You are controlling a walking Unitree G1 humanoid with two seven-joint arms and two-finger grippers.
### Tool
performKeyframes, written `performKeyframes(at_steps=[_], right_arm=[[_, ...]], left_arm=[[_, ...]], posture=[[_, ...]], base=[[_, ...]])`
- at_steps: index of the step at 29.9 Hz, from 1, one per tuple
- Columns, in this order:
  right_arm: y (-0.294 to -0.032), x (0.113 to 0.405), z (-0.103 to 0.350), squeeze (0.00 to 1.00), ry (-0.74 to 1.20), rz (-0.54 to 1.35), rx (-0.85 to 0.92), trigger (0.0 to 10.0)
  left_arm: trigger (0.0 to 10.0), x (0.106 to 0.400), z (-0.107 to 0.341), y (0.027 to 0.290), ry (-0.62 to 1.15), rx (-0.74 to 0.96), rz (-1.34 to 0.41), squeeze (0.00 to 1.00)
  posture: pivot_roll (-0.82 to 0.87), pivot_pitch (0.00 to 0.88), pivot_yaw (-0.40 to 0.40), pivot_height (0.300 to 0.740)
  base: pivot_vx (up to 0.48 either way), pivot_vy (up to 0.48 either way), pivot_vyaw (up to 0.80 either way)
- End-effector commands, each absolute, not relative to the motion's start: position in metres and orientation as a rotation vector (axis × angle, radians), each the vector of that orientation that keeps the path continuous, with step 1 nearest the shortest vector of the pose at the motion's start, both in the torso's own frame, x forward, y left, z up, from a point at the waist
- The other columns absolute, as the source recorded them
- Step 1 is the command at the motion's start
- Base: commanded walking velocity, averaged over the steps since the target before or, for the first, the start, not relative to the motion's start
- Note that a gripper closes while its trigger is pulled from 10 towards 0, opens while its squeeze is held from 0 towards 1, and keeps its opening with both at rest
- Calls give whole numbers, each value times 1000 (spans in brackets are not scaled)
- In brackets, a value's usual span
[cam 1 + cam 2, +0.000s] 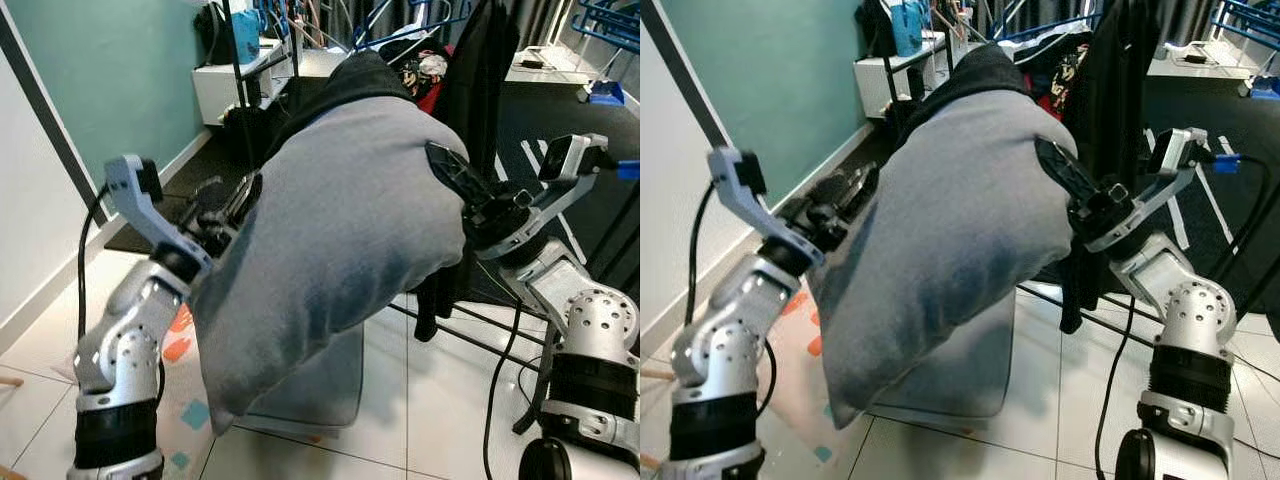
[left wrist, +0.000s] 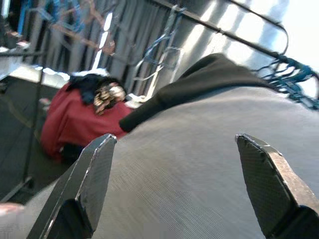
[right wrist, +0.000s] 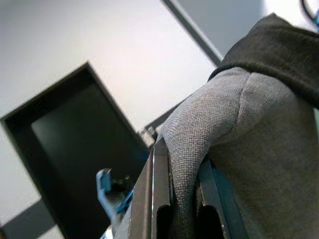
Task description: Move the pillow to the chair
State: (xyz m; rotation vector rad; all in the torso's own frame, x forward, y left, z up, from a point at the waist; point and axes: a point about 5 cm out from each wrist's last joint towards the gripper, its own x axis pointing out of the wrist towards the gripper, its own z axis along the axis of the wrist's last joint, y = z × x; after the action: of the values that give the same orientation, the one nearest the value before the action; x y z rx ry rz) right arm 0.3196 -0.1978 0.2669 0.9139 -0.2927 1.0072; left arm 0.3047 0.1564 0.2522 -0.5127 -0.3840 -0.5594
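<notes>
A big grey pillow [image 1: 340,250] hangs in the air between my two arms, tilted, with its lower corner drooping toward the floor. My left gripper [image 1: 235,205] is open and pressed against the pillow's left side; its fingers [image 2: 94,174] spread wide over the fabric. On the pillow's right edge my right gripper [image 1: 455,180] is shut, and the right wrist view shows a fold of grey cloth [image 3: 199,129] pinched between its fingers. A dark fabric-covered shape [image 1: 360,70] rises just behind the pillow. Below it sits a grey padded seat-like thing [image 1: 315,390], partly hidden.
A clothes rack with black garments [image 1: 485,80] stands close behind on the right, its legs [image 1: 470,335] crossing the tiled floor. A white shelf [image 1: 235,85] lines the teal wall at the left. A red garment [image 2: 75,124] lies further back. A patterned soft thing lies at the lower left.
</notes>
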Motion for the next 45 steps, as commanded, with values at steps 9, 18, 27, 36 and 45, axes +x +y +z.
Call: performKeyframes(at_steps=[9,18,27,36,45], right_arm=[[-209,323,288,0,-454,974,949,10000],[-225,340,301,0,-536,809,984,10000],[-219,358,325,0,-615,770,1031,10000],[-205,363,319,0,-581,785,1045,10000],[-195,363,320,0,-581,817,1069,10000]], left_arm=[[10000,295,263,143,-415,-524,-700,0],[10000,290,256,125,-364,-258,-739,0],[10000,270,201,68,-238,369,-916,0],[10000,290,212,81,-355,595,-580,0],[10000,287,210,72,-421,501,-536,1000]], posture=[[-239,0,16,740],[-230,0,19,740],[-225,0,19,740],[-224,0,26,740],[-226,0,28,740]], base=[[0,0,0],[0,0,0],[0,0,0],[0,0,0],[0,0,0]])
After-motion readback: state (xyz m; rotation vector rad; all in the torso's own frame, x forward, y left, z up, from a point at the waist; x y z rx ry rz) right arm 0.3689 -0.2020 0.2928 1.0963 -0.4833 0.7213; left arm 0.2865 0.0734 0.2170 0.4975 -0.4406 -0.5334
